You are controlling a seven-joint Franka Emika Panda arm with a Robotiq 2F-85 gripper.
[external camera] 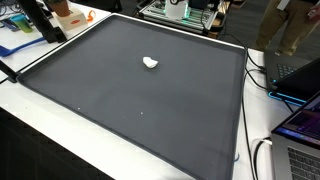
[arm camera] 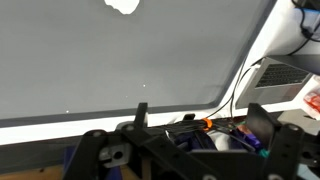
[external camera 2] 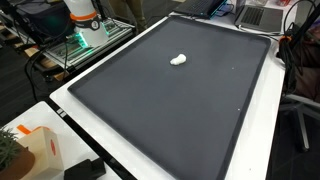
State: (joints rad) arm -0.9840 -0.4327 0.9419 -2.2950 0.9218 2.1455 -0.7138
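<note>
Pincer (arm camera: 185, 135), clearest in the wrist view, stands open, well apart from the white lump (arm camera: 122, 5).

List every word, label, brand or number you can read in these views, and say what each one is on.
No text can be read in any view.
Laptop screen: lit, but its content is too blurred to read.
Orange-and-white box: an orange marking shows on its side, but no text can be made out.
Black mat and white lump: no print shows on either.
</note>
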